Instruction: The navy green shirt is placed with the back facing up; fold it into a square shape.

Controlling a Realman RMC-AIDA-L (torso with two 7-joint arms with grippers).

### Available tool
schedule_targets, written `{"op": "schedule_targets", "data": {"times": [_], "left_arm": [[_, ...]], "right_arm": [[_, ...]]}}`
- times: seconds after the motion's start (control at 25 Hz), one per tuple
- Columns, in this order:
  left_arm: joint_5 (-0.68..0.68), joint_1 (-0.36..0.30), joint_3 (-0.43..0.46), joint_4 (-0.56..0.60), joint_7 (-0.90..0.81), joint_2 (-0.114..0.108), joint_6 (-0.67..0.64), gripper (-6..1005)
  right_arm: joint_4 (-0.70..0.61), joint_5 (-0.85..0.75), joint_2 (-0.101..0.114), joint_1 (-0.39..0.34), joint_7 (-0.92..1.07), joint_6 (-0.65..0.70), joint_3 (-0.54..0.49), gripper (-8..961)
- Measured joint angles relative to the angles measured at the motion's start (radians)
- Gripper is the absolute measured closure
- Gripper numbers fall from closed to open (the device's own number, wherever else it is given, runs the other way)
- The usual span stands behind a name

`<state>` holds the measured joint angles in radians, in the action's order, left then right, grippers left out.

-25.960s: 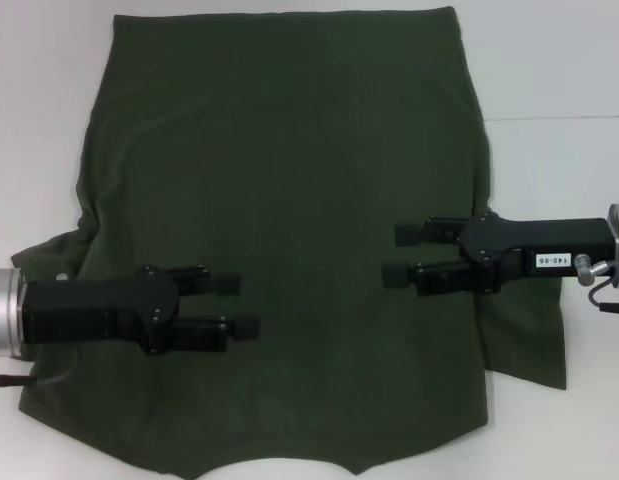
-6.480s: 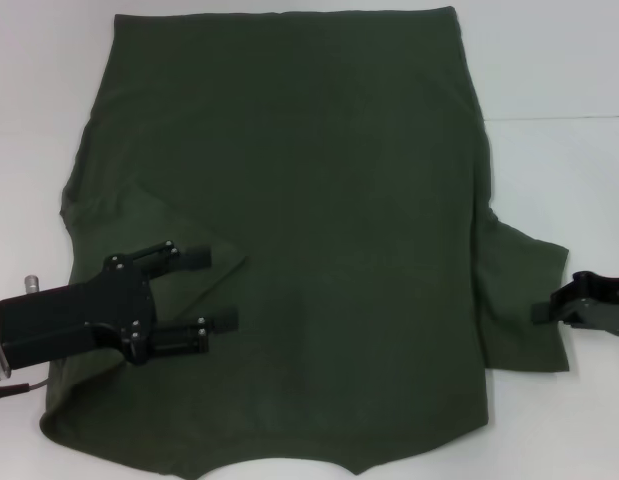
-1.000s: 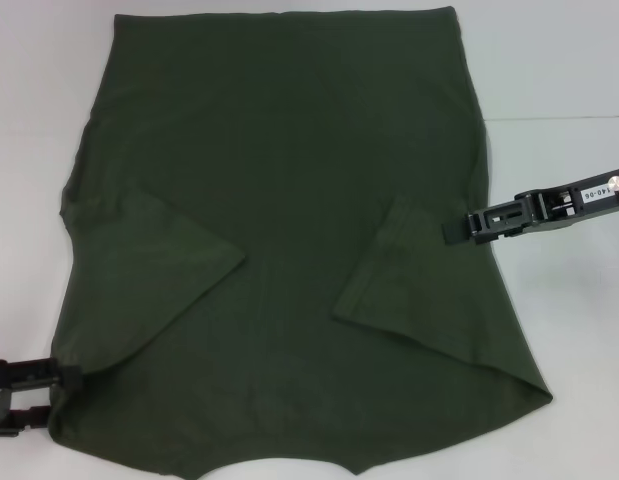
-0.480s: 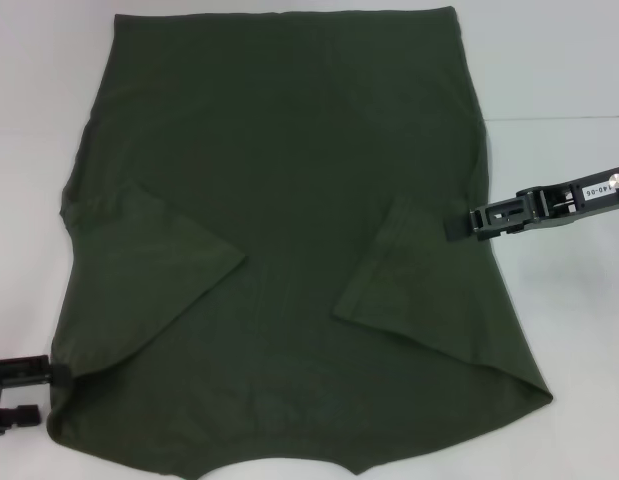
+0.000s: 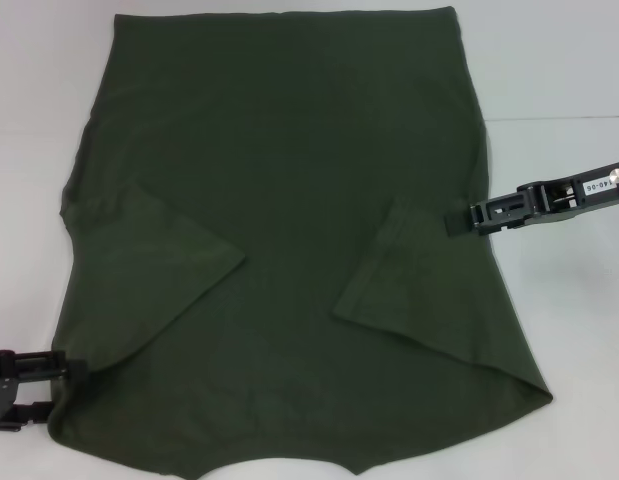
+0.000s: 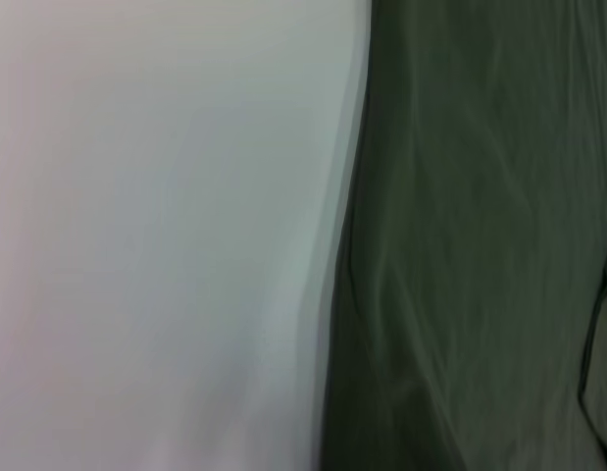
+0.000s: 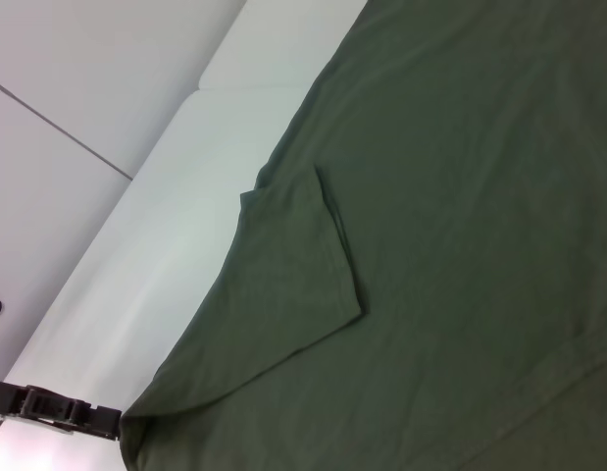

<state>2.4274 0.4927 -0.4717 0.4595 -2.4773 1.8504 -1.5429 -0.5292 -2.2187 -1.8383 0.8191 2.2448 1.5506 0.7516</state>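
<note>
Neckline (image 5: 279, 463) nearest the robot, on the navy green shirt (image 5: 289, 150) spread back-up over the white surface (image 5: 559, 60), hem at the far end. Low at the near corner, just off the cloth's edge: left hand (image 5: 55, 389), spread wide, holding nothing, upper finger touching the shoulder edge. A little farther in, both sleeves turned inward and lying flat on the back: left sleeve (image 5: 154, 270) and right sleeve (image 5: 409, 290). Farther still, at the side seam: right hand (image 5: 451, 222), seen edge-on, tip hovering above the cloth; cannot tell whether spread or closed. Likely step in hand: taking hold of the near shoulder corners to bring the near end over toward the hem. To do it well, slide low along the surface and catch both layers at each corner, sleeve flap included, so neither sleeve falls open. Match the two grips in height before lifting. Lift only enough to clear the cloth, carry both corners away together at one pace, and lay edge on edge, keeping the sides parallel for a true square.
</note>
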Motion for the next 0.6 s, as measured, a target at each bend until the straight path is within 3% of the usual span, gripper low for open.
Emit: {"op": "schedule_targets", "data": {"times": [0.6], "left_arm": [[0.014,0.032,0.000,-0.011,-0.013,0.001,0.046,115]], "right_arm": [[0.000,0.002,0.000,0.004,-0.001,-0.006,0.000,36]]}}
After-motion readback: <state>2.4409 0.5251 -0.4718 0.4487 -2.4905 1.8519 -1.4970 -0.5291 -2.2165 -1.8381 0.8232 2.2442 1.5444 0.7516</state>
